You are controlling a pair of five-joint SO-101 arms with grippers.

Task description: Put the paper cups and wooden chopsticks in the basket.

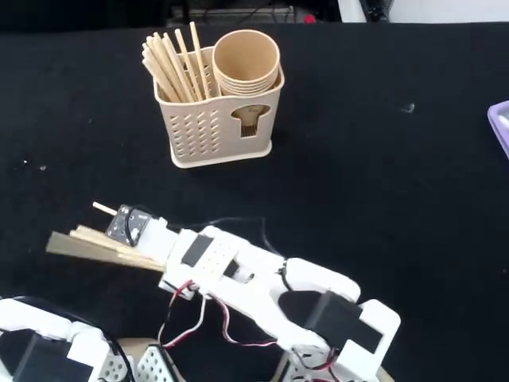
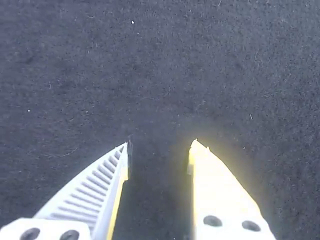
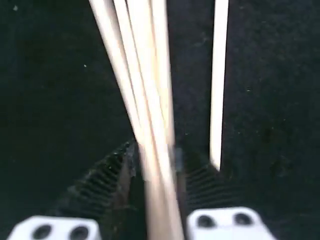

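Note:
A beige slotted basket [image 1: 219, 131] stands at the back of the black table, with several wooden chopsticks [image 1: 173, 68] in one compartment and a stack of paper cups [image 1: 247, 64] in the other. More wooden chopsticks [image 1: 94, 243] lie in a bundle at the front left. My right gripper [image 1: 131, 231] is shut on that bundle [image 3: 150, 100], low over the table. One loose chopstick [image 3: 218, 80] lies just beside the fingers. My left gripper [image 2: 160, 147] hangs open over bare black cloth with nothing between its fingers.
The left arm [image 1: 48, 334] is folded at the front left corner. The right arm's white body [image 1: 302, 302] stretches across the front. A purple object [image 1: 501, 123] shows at the right edge. Black cloth lies between the bundle and the basket.

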